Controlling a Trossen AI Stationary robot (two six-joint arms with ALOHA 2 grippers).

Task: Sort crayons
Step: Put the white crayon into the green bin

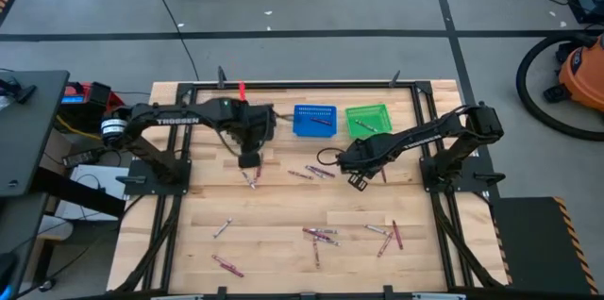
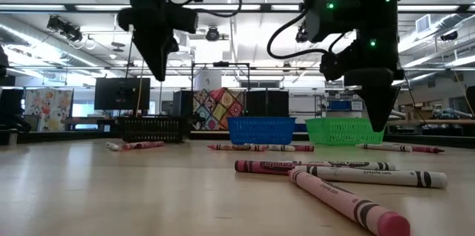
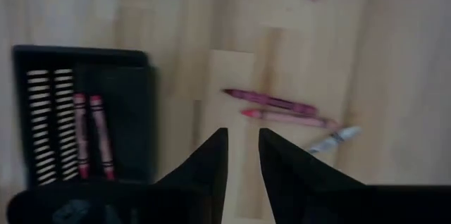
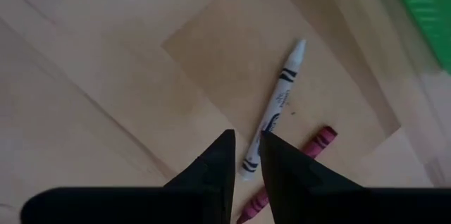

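**Risk of missed or doubled pickups with crayons packed close together**

Nearest the low camera: a pink crayon [image 2: 349, 205] and a pale grey crayon [image 2: 371, 177] lying on the wooden counter [image 1: 283, 229], touching or nearly so. Well in front of the blue basket [image 1: 314, 119], a loose scatter of more crayons across the counter's near half.

Farther in, left of the blue basket: left end effector [image 3: 243, 155] hanging above the counter, fingers drawn close with only a thin gap, holding nothing. Just below it, two pink crayons [image 3: 275, 109] side by side with a grey one alongside. Likely trouble: closing on two sticks at once, or nudging one so it rolls off.

Right of the blue basket, in front of the green basket [image 1: 368, 120]: right end effector [image 4: 246, 155], likewise nearly pressed together and empty, over a white crayon [image 4: 275, 108] with a pink crayon [image 4: 310, 150] just beside it. Fingers this narrow could land on top of the stick and push it instead of straddling it.

Farthest back: black basket [image 3: 81, 115] already holding two red crayons, then blue and green baskets. Wrong-basket drops possible, colours being close.
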